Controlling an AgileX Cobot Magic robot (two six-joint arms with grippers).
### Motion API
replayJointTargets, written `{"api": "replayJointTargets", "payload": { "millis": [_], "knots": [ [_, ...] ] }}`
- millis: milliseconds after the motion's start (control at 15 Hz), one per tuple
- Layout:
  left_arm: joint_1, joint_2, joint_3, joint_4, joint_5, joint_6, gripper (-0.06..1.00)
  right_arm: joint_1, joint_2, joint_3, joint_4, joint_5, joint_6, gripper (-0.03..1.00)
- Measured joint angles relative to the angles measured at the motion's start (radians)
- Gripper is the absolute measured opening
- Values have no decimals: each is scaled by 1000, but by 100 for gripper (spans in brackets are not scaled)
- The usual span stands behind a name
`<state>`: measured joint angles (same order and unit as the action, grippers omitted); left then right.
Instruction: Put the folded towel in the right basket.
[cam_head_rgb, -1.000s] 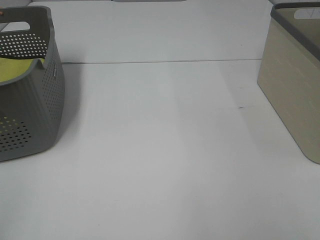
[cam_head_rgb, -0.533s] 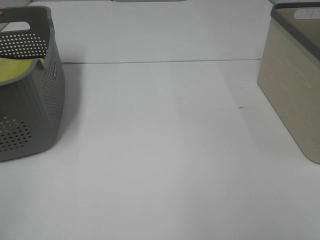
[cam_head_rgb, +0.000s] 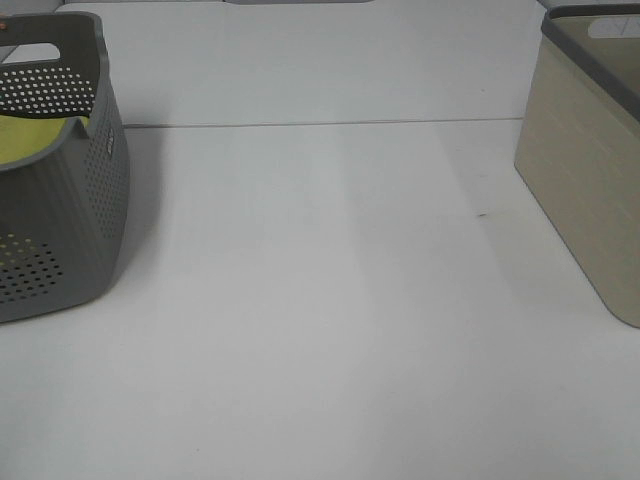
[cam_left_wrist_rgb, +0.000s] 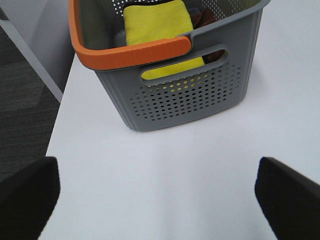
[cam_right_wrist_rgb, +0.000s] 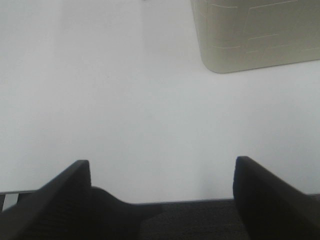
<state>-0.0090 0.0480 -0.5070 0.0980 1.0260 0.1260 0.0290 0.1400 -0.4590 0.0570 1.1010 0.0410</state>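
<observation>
Towel (cam_left_wrist_rgb: 159, 25): yellow, folded, lay inside the grey basket; its edge showed through the handle slot in the left wrist view, and a strip of yellow showed over the rim in the high view (cam_head_rgb: 35, 140).
Grey basket (cam_left_wrist_rgb: 185, 95): perforated walls, orange rim, stood at the left edge of the table. A dark item sat beside the towel inside; what it was could not be told.
Beige basket (cam_head_rgb: 585, 190): stood at the right edge of the table, dark rim on top, well apart from the grey basket. Its inside was hidden.
Table (cam_head_rgb: 320, 300): white, with a seam running across it behind the open middle.
Left gripper (cam_left_wrist_rgb: 157, 195): jaws spread wide, nothing between them, above bare table near the grey basket.
Right gripper (cam_right_wrist_rgb: 162, 190): jaws spread wide, nothing held, over the table's near edge, apart from the beige basket.
</observation>
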Motion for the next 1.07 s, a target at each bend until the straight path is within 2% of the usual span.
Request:
{"api": "replayJointTargets", "payload": {
  "millis": [333,1067],
  "knots": [
    [0,0,0,0,0,0,99,-32,-139,0,25,2,0,76],
    [0,0,0,0,0,0,99,-32,-143,0,35,2,0,76]
  ]
}}
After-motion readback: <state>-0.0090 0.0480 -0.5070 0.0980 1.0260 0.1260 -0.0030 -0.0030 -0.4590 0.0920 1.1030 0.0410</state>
